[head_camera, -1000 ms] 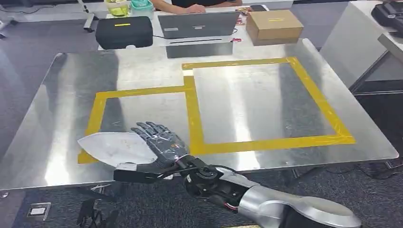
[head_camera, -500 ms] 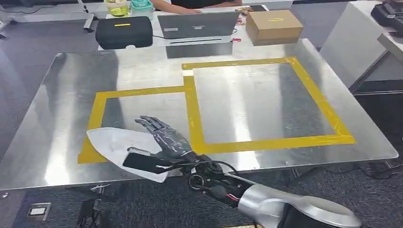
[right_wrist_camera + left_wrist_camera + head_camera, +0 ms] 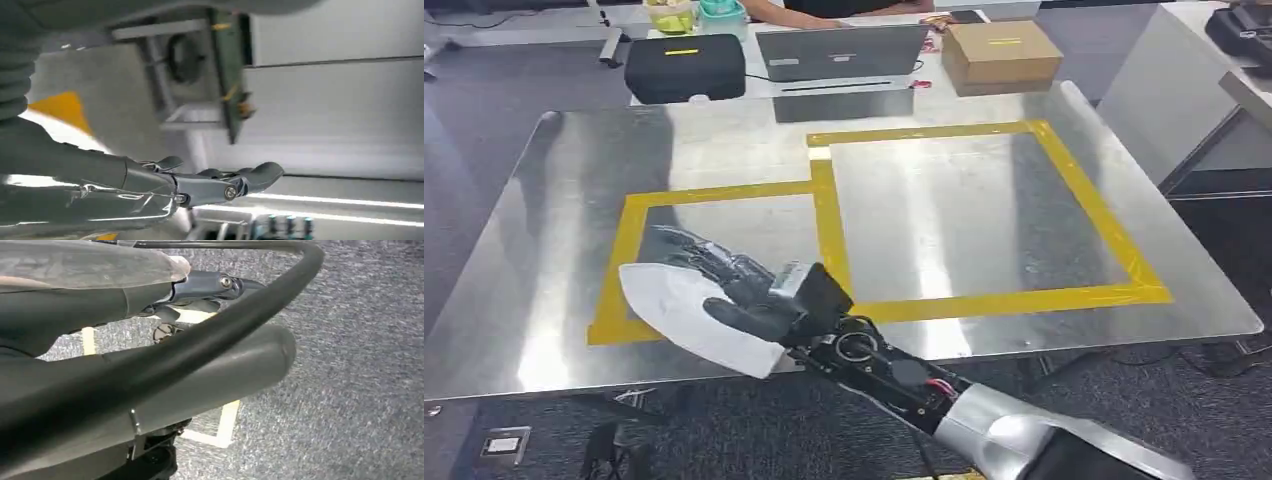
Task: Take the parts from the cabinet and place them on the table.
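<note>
A flat white part (image 3: 679, 310) with a pointed end hangs low over the near left of the steel table (image 3: 964, 220). It lies across the near edge of the small yellow-taped frame (image 3: 629, 240). My right hand (image 3: 749, 290) grips it, turned palm up, the dark thumb on top and the fingers reaching out over the frame. In the right wrist view the fingers (image 3: 220, 182) stretch out straight against the room beyond. My left hand (image 3: 200, 370) hangs over grey carpet with nothing in it, thumb and fingers apart.
A larger yellow-taped frame (image 3: 1084, 200) fills the right half of the table. Beyond the far edge stand a black case (image 3: 686, 67), a laptop (image 3: 842, 52) and a cardboard box (image 3: 1001, 52), with a person (image 3: 824, 12) seated behind them.
My right hand has rolled over from palm down to palm up with the white part, and moved slightly forward and right over the small frame's near edge.
</note>
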You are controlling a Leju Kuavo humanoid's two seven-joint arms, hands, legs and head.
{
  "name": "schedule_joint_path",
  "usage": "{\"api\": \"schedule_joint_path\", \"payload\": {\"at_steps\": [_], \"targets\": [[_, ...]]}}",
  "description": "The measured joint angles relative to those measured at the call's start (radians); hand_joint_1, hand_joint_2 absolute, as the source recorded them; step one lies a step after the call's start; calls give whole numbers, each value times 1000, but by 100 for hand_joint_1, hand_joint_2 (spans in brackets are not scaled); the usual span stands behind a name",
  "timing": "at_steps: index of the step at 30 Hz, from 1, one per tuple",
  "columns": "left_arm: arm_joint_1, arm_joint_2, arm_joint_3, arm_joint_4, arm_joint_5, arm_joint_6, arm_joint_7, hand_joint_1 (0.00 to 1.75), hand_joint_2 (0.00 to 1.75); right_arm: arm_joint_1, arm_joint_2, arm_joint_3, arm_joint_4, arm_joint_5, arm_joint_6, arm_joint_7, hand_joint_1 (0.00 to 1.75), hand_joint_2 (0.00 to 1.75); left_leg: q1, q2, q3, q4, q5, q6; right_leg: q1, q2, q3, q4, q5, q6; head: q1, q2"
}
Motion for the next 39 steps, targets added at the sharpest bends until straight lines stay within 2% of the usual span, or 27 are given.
{"api": "schedule_joint_path", "payload": {"at_steps": [2,10,14,22,26,27,28,29,30,31,32,34,35,36,37,39], "targets": [[6,3,0,0,7,0,-5,0,0,42,-24,-43,-74,18,39,-12,0,175,0,0,0,0,0,0,0,0,0,0,0,0,0,0],[21,13,0,0,14,1,-13,0,0,175,-100,-147,-278,37,101,-29,0,175,0,0,0,0,0,0,0,0,1,-1,0,0,1,0],[24,16,0,0,14,2,-14,0,0,213,-125,-179,-339,42,110,-31,0,175,0,1,1,0,-1,0,0,1,1,-1,0,0,0,0],[34,19,2,0,31,3,-21,0,0,324,-178,-237,-415,4,191,-54,0,175,0,1,1,0,-2,0,0,1,1,-1,0,0,-1,0],[41,19,2,0,31,5,-21,0,0,377,-205,-264,-439,21,201,-54,0,175,0,1,1,0,-2,0,0,1,1,-1,0,0,0,0],[42,19,2,0,31,4,-21,0,0,385,-209,-270,-444,21,201,-53,0,175,-2,1,0,4,-5,4,-5,1,3,-7,2,3,0,0],[43,24,3,0,32,4,-18,0,0,391,-212,-274,-449,21,202,-50,0,175,-6,-1,1,3,-5,18,-8,1,5,-14,5,13,-1,0],[44,24,3,0,32,3,-16,0,0,396,-213,-279,-455,21,203,-48,0,175,-6,1,9,-13,9,26,-6,2,12,-23,15,20,-6,0],[43,23,3,0,31,2,-15,0,0,400,-216,-285,-460,21,204,-47,0,175,13,6,27,-48,23,28,-4,0,12,-23,4,20,-8,0],[42,21,3,0,31,2,-14,0,0,402,-219,-289,-463,23,206,-46,0,175,10,10,38,-64,30,30,-3,-1,6,-4,-18,26,-5,0],[41,21,4,0,30,2,-13,0,0,403,-222,-292,-464,24,207,-45,0,175,13,12,41,-65,31,31,-4,-1,-17,57,-59,29,1,0],[41,21,4,0,28,3,-10,0,0,415,-231,-297,-466,24,207,-43,0,175,14,14,40,-65,31,31,-13,-2,-86,226,-132,41,12,0],[41,20,4,0,28,3,-9,0,0,423,-235,-300,-466,24,207,-43,0,175,16,14,40,-64,30,30,-19,-2,-107,277,-143,48,13,0],[41,19,4,0,28,3,-7,0,0,427,-238,-302,-466,24,207,-43,0,175,20,14,40,-61,29,27,-25,-3,-103,276,-127,55,15,0],[41,19,4,0,27,3,-5,0,0,429,-241,-305,-466,25,207,-42,0,175,24,13,40,-57,27,21,-31,-4,-77,226,-88,62,16,0],[41,18,4,0,27,5,0,0,0,431,-244,-310,-473,25,207,-40,0,175,38,12,39,-39,16,2,-47,-8,20,42,4,80,21,0]]}}
